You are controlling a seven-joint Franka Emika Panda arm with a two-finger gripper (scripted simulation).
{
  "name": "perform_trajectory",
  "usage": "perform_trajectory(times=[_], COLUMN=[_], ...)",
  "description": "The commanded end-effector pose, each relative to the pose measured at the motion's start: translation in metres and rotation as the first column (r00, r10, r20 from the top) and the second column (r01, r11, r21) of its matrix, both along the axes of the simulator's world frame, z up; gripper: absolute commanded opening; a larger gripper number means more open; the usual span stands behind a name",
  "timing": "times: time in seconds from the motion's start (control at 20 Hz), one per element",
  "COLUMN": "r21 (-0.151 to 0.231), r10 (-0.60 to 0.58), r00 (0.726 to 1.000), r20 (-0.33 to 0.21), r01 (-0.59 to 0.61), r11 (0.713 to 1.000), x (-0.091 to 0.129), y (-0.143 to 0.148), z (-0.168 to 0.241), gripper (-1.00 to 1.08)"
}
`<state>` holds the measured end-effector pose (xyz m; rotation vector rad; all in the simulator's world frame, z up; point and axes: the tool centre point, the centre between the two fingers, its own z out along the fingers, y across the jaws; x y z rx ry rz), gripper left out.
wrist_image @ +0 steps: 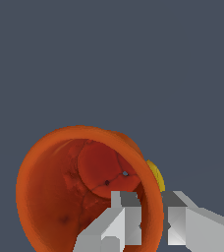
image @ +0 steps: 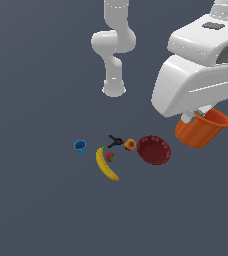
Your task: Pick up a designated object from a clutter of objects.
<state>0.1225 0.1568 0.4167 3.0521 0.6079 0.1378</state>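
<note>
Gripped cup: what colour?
Bright orange. The cup shows best in the wrist view, its wall between the gripper fingers.

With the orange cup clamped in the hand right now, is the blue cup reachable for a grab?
Probably not as things stand: the hand is shut on the orange cup, one finger inside the rim and one outside. The blue cup itself stands apart from the clutter, uncovered.
</note>
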Motion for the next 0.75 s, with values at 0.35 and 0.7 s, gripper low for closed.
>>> perform_trajectory(times=[0.35, 0.7], r21=[-0.015, -0.018], r10=[-0.111, -0.124], r00=[0.993, 0.992], r20=[0.031, 0.034], r01=[0.111, 0.125], r11=[0.994, 0.992], x=[-0.013, -0.015], y=[0.003, 0.005], z=[0.053, 0.06], gripper=[-1.0, -1.0])
